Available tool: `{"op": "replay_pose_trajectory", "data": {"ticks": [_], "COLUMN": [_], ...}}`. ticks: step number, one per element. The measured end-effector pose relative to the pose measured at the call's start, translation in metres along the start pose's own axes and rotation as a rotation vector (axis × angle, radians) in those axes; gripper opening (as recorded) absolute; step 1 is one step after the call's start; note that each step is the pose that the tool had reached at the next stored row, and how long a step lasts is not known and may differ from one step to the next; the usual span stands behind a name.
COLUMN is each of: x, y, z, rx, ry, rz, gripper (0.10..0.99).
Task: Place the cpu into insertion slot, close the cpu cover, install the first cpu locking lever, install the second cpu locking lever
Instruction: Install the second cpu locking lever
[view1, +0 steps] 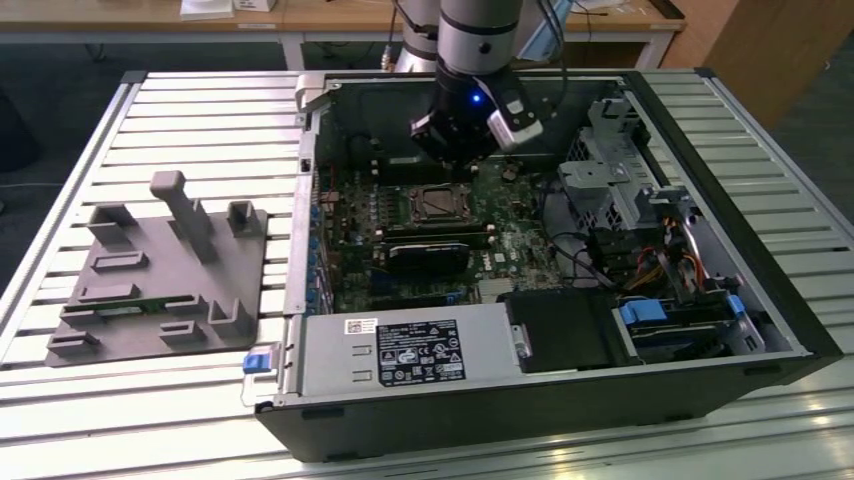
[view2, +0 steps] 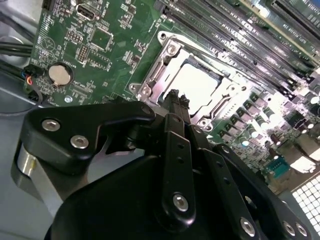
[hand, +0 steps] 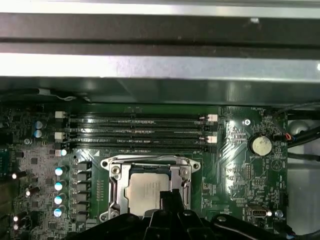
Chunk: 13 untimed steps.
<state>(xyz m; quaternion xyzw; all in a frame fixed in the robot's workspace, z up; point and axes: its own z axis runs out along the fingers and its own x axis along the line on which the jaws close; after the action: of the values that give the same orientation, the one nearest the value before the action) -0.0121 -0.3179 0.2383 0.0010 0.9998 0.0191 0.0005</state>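
The claw (view2: 173, 96), fingers together, hangs just above the cpu (view2: 196, 85) seated under the cpu cover (view2: 165, 75).

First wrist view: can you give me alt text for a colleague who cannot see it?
The small square grey metal cpu lies in the silver-rimmed square insertion slot, framed by the thin silvery metal cpu cover lying flat over it. The robot's black hand hangs just over the socket's edge. Green circuit board surrounds it, with long black memory slots beside.
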Motion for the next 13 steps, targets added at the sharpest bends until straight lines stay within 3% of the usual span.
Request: {"op": "replay_pose_trajectory", "data": {"ticks": [3, 5, 6, 9, 11, 13], "x": [0.0000, 0.0000, 0.0000, 0.0000, -0.0004, -0.0013], "y": [-0.0022, -0.0074, -0.0093, -0.0137, -0.0164, -0.0192], "z": [0.0001, 0.0000, -0.0001, -0.0002, -0.0004, -0.0003], "rx": [0.000, -0.004, -0.010, -0.043, -0.052, -0.055], "ry": [-0.0001, 0.0000, 0.0003, 0.0039, 0.0154, 0.0354], "rz": [0.000, 0.000, 0.000, 0.000, 0.001, 0.002], "gripper": [0.106, 0.106, 0.106, 0.106, 0.106, 0.106]}}
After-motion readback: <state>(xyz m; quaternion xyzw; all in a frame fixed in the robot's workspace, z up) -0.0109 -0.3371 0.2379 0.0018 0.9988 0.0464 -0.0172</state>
